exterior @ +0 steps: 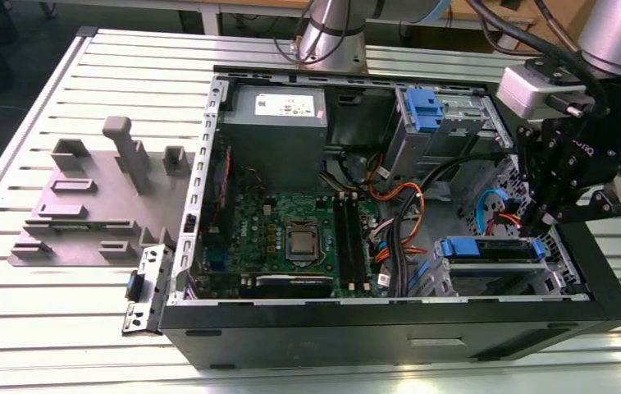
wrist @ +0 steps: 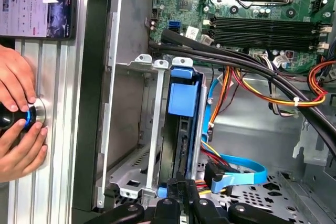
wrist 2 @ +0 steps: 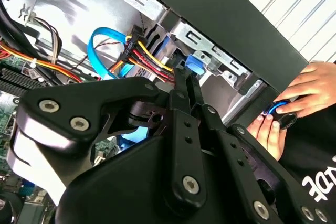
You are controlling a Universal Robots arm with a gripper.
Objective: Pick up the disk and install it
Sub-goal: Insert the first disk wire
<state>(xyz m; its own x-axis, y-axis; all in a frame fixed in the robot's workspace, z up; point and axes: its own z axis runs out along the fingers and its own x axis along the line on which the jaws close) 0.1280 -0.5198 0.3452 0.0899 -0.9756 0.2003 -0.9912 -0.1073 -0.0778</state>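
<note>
The disk point(exterior: 493, 249) sits in the metal drive cage point(wrist: 137, 145) at the case's front corner, on the exterior view's right. Its blue bracket point(wrist: 183, 98) frames it, and its thin edge point(wrist: 181, 145) runs down the slot. Cables plug in near its end. My gripper point(exterior: 541, 220) hangs just over that end of the cage. In both wrist views the black fingers point(wrist 2: 182, 85) lie pressed together with no gap, their tips against the disk's cabled end point(wrist: 181, 186). Nothing shows between them.
The open computer case point(exterior: 398, 316) lies on a slotted metal table point(exterior: 47, 328). A bundle of orange, red and blue cables point(wrist: 247, 174) crowds the space beside the cage. A person's hands point(wrist: 18, 129) hold a knob outside the case wall, beside a phone point(wrist: 37, 15). A grey fixture point(exterior: 91, 205) lies on the exterior view's left.
</note>
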